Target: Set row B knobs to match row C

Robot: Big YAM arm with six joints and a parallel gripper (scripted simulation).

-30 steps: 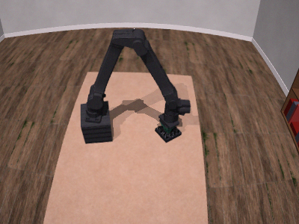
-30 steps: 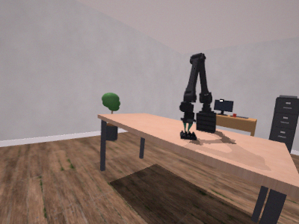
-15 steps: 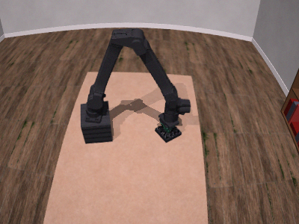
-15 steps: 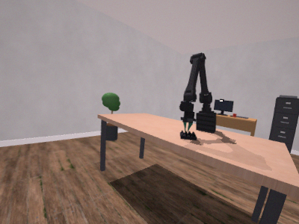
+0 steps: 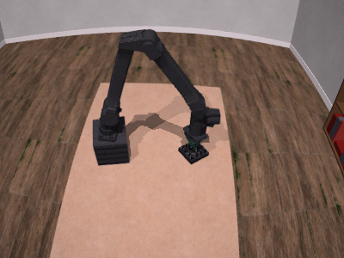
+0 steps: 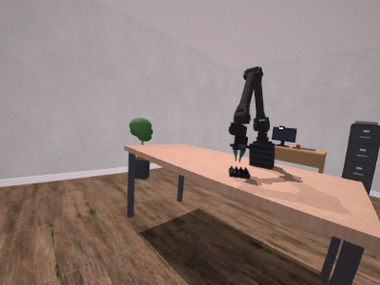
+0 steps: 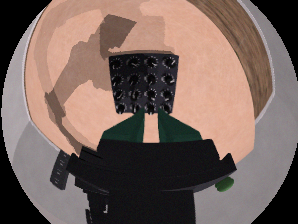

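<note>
Pincer (image 5: 193,145) (image 6: 238,161) (image 7: 151,113) narrowly parted, empty, above knob box (image 5: 193,154) (image 6: 238,173) (image 7: 143,82); pointed down, presumably to straddle a single knob.

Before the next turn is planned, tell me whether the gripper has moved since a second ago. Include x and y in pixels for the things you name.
Yes: in the exterior view the gripper (image 5: 194,146) (image 6: 238,161) (image 7: 151,111) has risen, its fingertips now above the knob box (image 5: 192,160) (image 6: 239,175) (image 7: 143,86).
</note>
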